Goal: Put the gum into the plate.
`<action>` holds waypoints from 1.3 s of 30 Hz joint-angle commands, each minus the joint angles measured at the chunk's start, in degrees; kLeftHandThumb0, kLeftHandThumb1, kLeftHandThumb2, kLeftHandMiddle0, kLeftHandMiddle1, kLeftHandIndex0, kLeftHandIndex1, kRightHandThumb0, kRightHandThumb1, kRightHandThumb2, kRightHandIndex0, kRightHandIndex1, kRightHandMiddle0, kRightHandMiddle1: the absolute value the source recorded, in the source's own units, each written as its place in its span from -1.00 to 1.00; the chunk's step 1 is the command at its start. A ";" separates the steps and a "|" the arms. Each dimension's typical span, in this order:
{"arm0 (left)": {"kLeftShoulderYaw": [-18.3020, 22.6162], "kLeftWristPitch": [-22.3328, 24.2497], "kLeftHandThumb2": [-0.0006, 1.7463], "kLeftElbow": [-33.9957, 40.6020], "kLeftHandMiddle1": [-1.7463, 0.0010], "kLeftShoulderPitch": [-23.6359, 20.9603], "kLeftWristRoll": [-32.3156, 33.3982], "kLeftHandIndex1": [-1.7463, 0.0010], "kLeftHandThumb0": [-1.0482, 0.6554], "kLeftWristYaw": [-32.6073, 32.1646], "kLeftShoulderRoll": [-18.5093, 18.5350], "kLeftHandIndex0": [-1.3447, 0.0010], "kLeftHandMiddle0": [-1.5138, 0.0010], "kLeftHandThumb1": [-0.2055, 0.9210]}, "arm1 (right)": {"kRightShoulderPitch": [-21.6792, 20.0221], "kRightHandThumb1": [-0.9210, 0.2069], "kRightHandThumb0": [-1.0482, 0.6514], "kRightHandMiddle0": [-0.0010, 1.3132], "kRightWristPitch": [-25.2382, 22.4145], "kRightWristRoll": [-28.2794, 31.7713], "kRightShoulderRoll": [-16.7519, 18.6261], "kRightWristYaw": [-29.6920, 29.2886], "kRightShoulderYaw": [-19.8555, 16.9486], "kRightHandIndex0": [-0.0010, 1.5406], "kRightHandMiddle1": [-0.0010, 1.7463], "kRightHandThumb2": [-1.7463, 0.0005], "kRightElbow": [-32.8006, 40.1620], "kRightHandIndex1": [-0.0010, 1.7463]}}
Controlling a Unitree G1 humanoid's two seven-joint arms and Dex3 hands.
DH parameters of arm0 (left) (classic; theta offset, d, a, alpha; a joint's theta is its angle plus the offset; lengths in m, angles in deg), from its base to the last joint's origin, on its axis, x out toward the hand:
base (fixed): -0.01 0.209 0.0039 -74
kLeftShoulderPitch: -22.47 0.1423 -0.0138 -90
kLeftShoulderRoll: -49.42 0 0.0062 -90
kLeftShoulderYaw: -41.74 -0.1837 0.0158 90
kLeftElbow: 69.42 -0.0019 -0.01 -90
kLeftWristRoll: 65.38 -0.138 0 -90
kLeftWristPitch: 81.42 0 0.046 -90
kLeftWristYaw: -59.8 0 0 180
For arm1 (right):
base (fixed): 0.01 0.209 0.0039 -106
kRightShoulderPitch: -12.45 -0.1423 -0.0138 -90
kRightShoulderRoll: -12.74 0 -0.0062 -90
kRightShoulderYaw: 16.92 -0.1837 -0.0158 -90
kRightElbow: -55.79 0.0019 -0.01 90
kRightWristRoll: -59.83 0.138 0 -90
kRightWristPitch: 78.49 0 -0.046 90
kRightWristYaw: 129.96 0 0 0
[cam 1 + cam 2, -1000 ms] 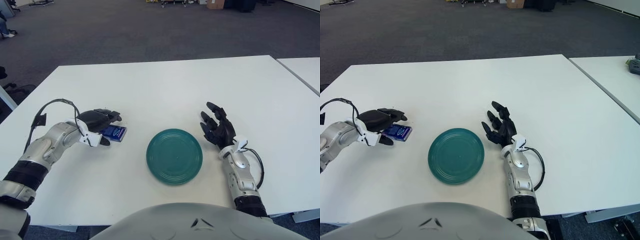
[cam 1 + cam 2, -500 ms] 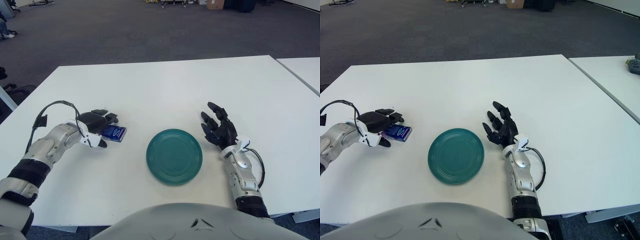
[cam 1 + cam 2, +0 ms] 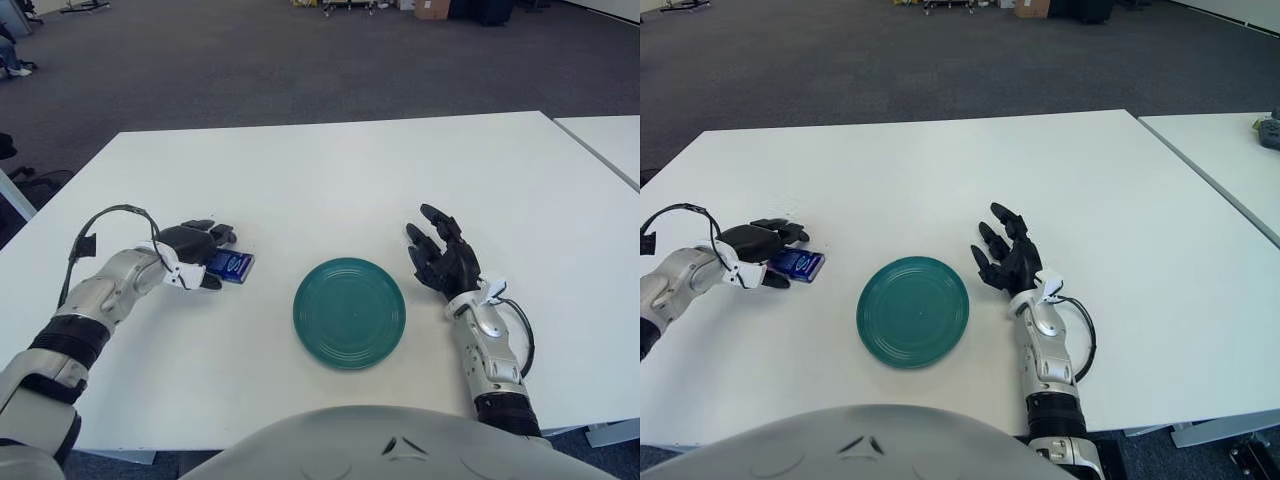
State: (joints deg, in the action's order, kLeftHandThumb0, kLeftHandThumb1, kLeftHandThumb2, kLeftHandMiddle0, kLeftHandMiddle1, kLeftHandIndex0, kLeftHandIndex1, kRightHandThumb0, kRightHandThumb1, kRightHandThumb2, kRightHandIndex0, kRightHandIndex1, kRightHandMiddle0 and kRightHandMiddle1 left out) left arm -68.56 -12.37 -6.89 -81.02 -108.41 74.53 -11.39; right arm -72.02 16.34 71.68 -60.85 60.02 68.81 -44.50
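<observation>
Left hand now drawn back a little, fingers curled around gum | lift it clear before carrying to plate | right hand idle, fingers spread.

Your table reads matt white, smooth laminate. Plate right of the left hand: teal, ridged, low-sheen plastic. Gum at its fingertips: glossy blue wrapper. Hand fingers matt black.

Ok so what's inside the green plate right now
Nothing. The green plate shows only its bare ridged surface. The blue gum pack lies on the white table to the plate's left, at the left hand, whose fingers cover its near end. The right hand rests open beside the plate.
</observation>
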 commanded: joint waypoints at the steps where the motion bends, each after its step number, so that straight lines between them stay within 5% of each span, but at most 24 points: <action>1: -2.05 0.74 -0.84 -2.43 0.38 0.06 0.65 -0.38 -0.49 3.48 -1.69 0.82 0.77 0.79 | 3.37 -0.15 -0.41 -1.00 -5.92 0.20 -0.71 -1.27 -1.44 -0.50 -0.28 0.20 -4.90 -0.98; 4: -2.58 1.68 -0.25 -2.73 -0.36 -0.22 1.18 -0.64 -0.29 4.84 -1.95 0.79 0.94 0.27 | 3.29 -0.12 -0.37 -1.00 -5.82 0.33 -0.61 -1.38 -1.70 -0.47 -0.24 0.16 -5.14 -0.98; 6: -2.83 1.80 -0.06 -2.71 -0.56 -0.17 1.77 -0.76 -0.19 5.11 -2.16 0.78 0.95 0.13 | 3.36 -0.09 -0.34 -1.00 -5.87 0.56 -0.55 -1.30 -1.89 -0.46 -0.22 0.12 -4.97 -0.98; 7: -2.92 1.75 0.01 -2.68 -0.63 -0.09 2.10 -0.84 -0.04 5.11 -2.25 0.65 0.76 0.19 | 3.45 -0.06 -0.32 -1.00 -5.92 0.70 -0.53 -1.25 -1.95 -0.45 -0.20 0.09 -4.78 -0.98; 15: -3.00 0.27 0.48 -3.31 -0.70 0.53 4.89 -0.99 0.22 3.40 -3.75 0.14 0.17 -0.18 | 3.87 0.02 -0.22 -1.00 -6.39 1.53 -0.84 -0.54 -2.10 -0.41 -0.13 -0.01 -3.85 -0.98; 29: -2.99 -1.01 0.77 -4.59 -0.98 0.55 8.18 -1.00 0.23 3.98 -5.15 0.11 0.07 -0.44 | 4.09 0.01 -0.29 -1.00 -6.94 1.22 -1.51 -0.63 -1.65 -0.42 -0.11 -0.02 -3.35 -0.99; 32: -3.57 -1.78 0.78 -9.67 -0.97 -2.72 6.34 -1.00 0.23 0.80 -5.62 0.12 0.05 -0.44 | 4.16 -0.02 -0.32 -1.00 -7.00 0.99 -1.56 -0.97 -1.56 -0.42 -0.11 0.01 -3.14 -0.99; 35: -1.69 -1.51 0.72 -9.20 -0.91 -4.34 7.92 -1.00 0.23 1.41 -4.22 0.17 0.03 -0.39 | 4.27 -0.03 -0.33 -1.00 -7.29 1.14 -1.57 -1.23 -1.69 -0.41 -0.10 0.03 -2.68 -0.99; 39: 6.51 1.28 0.63 -3.88 -0.87 -6.91 15.37 -1.00 0.23 2.41 -1.84 0.25 0.04 -0.29 | 4.27 -0.04 -0.34 -1.00 -7.80 1.27 -1.63 -1.50 -1.93 -0.41 -0.09 0.04 -2.35 -0.99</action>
State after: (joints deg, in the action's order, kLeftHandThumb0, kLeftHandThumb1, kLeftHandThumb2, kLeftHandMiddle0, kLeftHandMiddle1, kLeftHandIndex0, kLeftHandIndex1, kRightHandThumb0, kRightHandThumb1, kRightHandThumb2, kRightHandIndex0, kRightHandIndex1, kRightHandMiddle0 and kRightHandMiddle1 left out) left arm -67.58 -13.61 -13.48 -85.88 -97.66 76.07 -15.49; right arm -71.75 14.76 73.57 -62.06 60.46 67.74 -43.21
